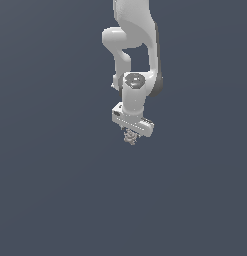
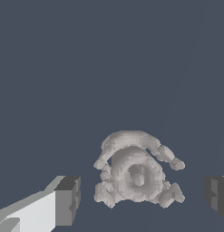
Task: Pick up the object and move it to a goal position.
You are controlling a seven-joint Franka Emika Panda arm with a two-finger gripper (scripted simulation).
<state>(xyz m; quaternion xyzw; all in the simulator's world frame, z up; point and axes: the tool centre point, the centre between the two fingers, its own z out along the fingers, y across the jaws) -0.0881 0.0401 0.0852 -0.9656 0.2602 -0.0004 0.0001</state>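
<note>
A small knobbly grey-beige object point(image 2: 136, 174) with a round ringed middle lies between the fingers.

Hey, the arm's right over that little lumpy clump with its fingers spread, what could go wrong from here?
1. The clump is knobbly and uneven, so the fingers may close on a protruding knob and it could twist or pop out.
2. In the wrist view a gap shows on both sides, and the clump appears nearer one finger; that finger could nudge it sideways first.
3. In the exterior view the gripper looks small and close above the clump, so its height over it is hard to judge.
</note>
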